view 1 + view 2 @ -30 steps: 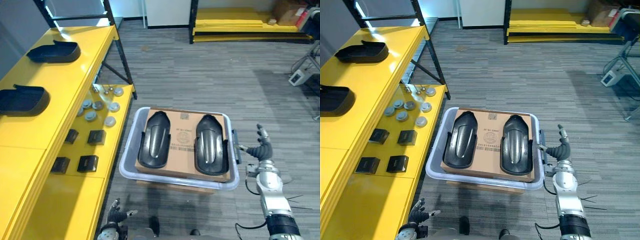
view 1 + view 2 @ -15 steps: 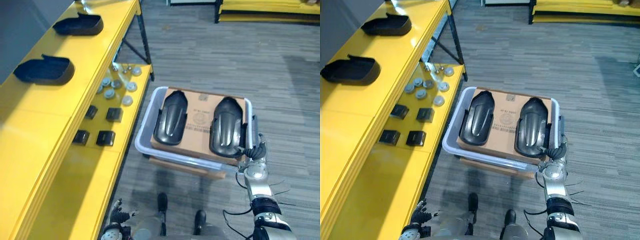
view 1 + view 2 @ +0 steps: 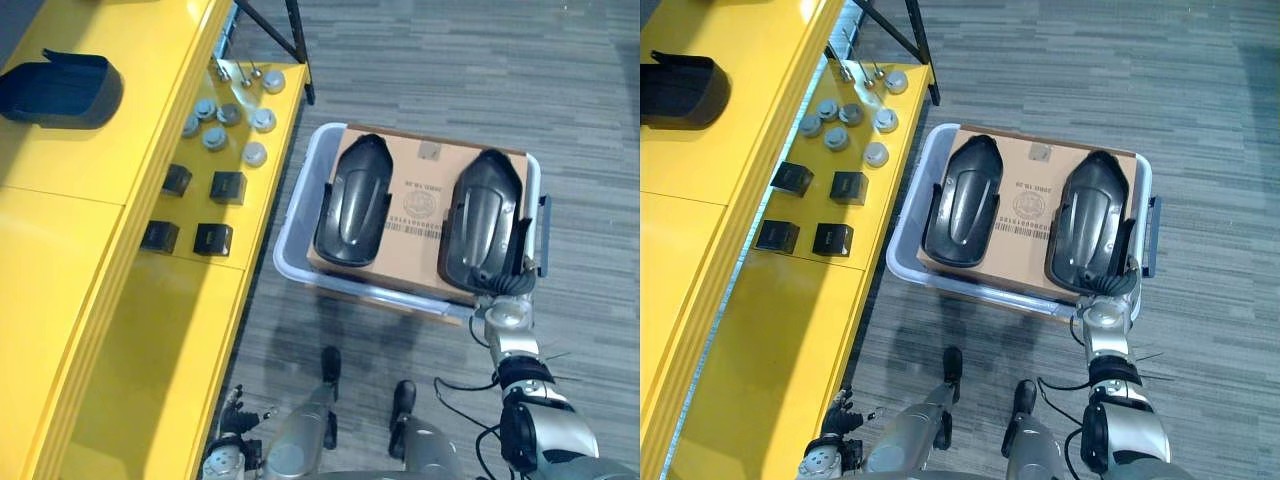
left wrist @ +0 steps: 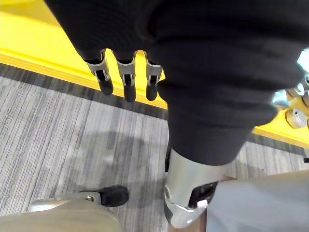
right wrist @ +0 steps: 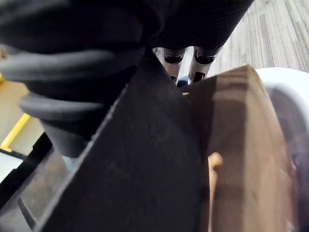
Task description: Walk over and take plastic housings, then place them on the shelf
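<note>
Two black plastic housings point(image 3: 354, 200) are laid on a cardboard box point(image 3: 420, 192) in a pale bin point(image 3: 293, 222) beside the yellow shelf point(image 3: 90, 330). The right hand point(image 3: 509, 287) is placed at the near end of the right housing point(image 3: 483, 218), by the bin's near right corner; whether it is closed cannot be told. The left hand point(image 4: 145, 34) is held low, fingers point(image 4: 126, 82) straight, close together, empty. The rim should be fully enclosed before lifting, and the housing raised level.
</note>
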Robot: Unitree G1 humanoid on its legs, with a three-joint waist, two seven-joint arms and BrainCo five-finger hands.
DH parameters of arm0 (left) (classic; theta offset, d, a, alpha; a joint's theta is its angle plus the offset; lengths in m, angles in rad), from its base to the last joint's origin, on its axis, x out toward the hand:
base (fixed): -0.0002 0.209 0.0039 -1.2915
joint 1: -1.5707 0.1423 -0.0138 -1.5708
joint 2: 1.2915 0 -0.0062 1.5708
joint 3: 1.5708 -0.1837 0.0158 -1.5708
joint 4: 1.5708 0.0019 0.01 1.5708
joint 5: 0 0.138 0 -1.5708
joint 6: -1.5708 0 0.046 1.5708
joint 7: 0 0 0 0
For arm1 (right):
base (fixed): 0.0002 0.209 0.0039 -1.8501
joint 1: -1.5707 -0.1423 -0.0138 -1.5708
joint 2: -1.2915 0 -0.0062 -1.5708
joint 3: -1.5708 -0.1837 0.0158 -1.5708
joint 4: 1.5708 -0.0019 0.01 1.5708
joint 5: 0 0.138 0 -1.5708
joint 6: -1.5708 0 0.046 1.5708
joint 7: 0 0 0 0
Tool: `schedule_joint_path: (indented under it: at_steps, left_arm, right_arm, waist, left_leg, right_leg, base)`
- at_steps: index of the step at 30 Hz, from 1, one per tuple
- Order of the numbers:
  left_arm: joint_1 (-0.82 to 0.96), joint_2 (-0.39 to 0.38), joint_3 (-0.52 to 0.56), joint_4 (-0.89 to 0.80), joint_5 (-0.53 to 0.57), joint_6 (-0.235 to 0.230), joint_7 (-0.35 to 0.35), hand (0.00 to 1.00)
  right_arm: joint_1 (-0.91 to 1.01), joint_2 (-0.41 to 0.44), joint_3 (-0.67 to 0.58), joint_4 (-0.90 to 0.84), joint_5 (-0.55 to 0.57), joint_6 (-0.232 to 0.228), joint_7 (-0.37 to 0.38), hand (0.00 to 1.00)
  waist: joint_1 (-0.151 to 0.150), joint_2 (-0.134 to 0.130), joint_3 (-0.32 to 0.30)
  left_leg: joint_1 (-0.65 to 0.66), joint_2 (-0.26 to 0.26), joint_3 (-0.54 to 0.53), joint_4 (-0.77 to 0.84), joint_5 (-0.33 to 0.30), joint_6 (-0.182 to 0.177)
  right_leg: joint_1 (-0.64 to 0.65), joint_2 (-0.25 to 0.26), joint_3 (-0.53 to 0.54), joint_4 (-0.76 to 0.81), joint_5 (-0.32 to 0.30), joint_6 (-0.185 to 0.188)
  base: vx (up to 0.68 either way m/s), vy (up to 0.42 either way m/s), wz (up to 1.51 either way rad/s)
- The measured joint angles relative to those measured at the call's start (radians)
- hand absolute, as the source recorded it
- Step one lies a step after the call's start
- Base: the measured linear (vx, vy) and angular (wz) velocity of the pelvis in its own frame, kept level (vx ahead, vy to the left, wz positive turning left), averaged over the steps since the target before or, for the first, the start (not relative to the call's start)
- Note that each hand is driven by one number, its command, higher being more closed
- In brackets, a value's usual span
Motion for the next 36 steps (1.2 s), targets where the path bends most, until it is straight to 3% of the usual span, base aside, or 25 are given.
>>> schedule_joint_path:
  at_steps: [5, 12, 15, 23, 28, 36]
  left_arm:
    - [-0.02, -0.011, -0.009, 0.0, -0.005, 0.001, 0.0, 0.0]
    - [-0.022, -0.026, -0.004, -0.033, 0.003, 0.027, -0.011, 0.0]
    - [-0.003, -0.026, 0.01, -0.111, 0.007, 0.028, -0.023, 0.0]
    - [0.036, -0.033, -0.043, -0.496, 0.006, 0.021, -0.042, 0.0]
    - [0.009, -0.048, -0.134, -0.711, 0.007, -0.003, -0.019, 0.0]
    - [-0.081, -0.064, -0.254, -0.822, 0.026, 0.0, 0.067, 0.0]
  right_arm:
    - [0.048, 0.007, 0.01, -0.043, 0.018, -0.001, 0.01, 1.0]
    - [0.335, 0.056, -0.004, -0.346, -0.03, 0.007, 0.023, 1.0]
    - [0.412, 0.087, -0.042, -0.481, -0.062, 0.014, 0.023, 1.0]
    - [0.51, 0.183, -0.015, -0.795, -0.163, -0.006, 0.019, 1.0]
    - [0.529, 0.245, 0.157, -0.955, -0.257, -0.031, 0.023, 1.0]
    - [0.533, 0.305, 0.415, -1.048, -0.351, -0.061, 0.041, 1.0]
  waist:
    - [-0.003, 0.0, 0.004]
    - [-0.01, -0.002, 0.003]
    - [-0.032, -0.007, -0.001]
    - [-0.036, -0.049, -0.087]
    - [-0.039, -0.049, -0.119]
    - [-0.044, -0.056, -0.153]
  left_leg:
    - [0.026, 0.002, 0.006, 0.0, -0.009, -0.012]
    - [0.092, 0.001, 0.002, -0.002, -0.025, -0.004]
    - [0.118, 0.001, 0.001, -0.002, -0.026, -0.002]
    - [0.15, 0.015, 0.006, -0.002, -0.033, -0.003]
    - [0.177, 0.02, 0.002, -0.002, -0.036, -0.007]
    - [0.2, 0.019, 0.008, -0.003, -0.036, -0.007]
  right_leg:
    - [0.018, -0.001, 0.015, 0.0, 0.0, 0.0]
    - [0.09, -0.003, 0.011, -0.013, -0.007, 0.003]
    - [0.122, -0.004, 0.008, -0.026, -0.007, 0.004]
    - [0.165, 0.009, 0.01, -0.058, 0.0, -0.001]
    - [0.201, 0.015, 0.006, -0.074, 0.002, -0.005]
    - [0.229, 0.016, 0.01, -0.093, 0.016, -0.007]
  base:
    - [0.01, -0.002, -0.09]
    - [0.0, 0.0, 0.0]
    - [0.0, 0.0, 0.0]
    - [0.03, -0.016, -0.03]
    - [0.0, 0.0, 0.0]
    - [0.0, 0.004, -0.02]
